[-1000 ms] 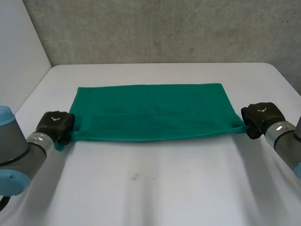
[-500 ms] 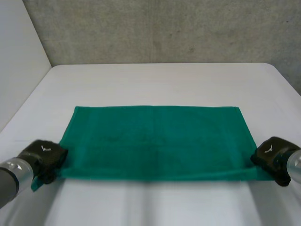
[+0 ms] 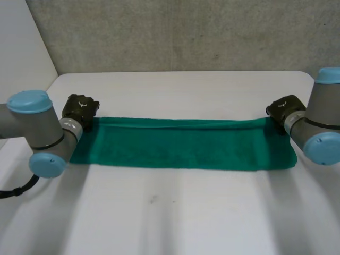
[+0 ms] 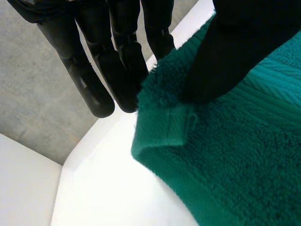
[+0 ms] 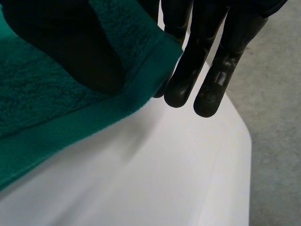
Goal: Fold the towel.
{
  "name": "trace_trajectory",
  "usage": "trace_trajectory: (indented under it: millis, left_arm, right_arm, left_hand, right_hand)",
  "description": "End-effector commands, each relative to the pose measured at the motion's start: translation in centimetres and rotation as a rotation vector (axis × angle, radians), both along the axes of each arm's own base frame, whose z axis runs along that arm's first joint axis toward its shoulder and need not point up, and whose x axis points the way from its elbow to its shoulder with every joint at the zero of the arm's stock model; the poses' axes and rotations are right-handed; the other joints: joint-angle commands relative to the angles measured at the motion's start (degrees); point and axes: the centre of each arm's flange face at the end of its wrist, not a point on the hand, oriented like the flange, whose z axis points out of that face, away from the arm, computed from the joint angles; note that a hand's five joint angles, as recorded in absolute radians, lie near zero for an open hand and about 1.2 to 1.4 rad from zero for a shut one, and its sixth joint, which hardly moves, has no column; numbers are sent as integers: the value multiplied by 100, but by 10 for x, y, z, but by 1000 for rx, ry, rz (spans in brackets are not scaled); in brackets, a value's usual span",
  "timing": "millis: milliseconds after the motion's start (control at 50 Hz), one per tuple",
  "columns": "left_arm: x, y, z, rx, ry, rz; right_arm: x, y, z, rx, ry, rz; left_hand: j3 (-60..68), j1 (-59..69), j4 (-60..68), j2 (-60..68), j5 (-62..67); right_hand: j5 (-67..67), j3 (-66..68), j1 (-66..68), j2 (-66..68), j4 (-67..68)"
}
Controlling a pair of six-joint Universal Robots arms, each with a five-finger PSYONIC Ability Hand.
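A green towel [image 3: 180, 146] lies across the white table [image 3: 175, 212] as a long doubled strip, its upper layer's edge along the far side. My left hand [image 3: 79, 109] is at the strip's far left corner. In the left wrist view the thumb [image 4: 235, 47] presses the towel's corner [image 4: 164, 103] against the straight fingers [image 4: 94, 70]. My right hand [image 3: 284, 109] is at the far right corner. There its thumb [image 5: 61, 42] pinches the towel's hemmed corner [image 5: 141, 61] against the fingers [image 5: 188, 70].
A grey concrete wall [image 3: 180, 32] stands behind the table's far edge. Bare tabletop stretches in front of the towel toward me. Both forearms reach in from the sides, level with the strip's ends.
Both hands carried the towel's near edge up and over to the far side. The flat towel now lies doubled as a narrow strip.
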Motion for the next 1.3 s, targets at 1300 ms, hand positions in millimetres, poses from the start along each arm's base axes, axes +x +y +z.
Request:
trace_trajectory:
  millis: [1300]
  left_arm:
    - [1,89,21,-95,32,-52]
  right_arm:
    - [-63,32,-33,208,-344,-119]
  left_hand:
    - [-5828,-5504,-5842,-5854,-5484]
  right_hand:
    - [1261,1216,2397,1248,1166]
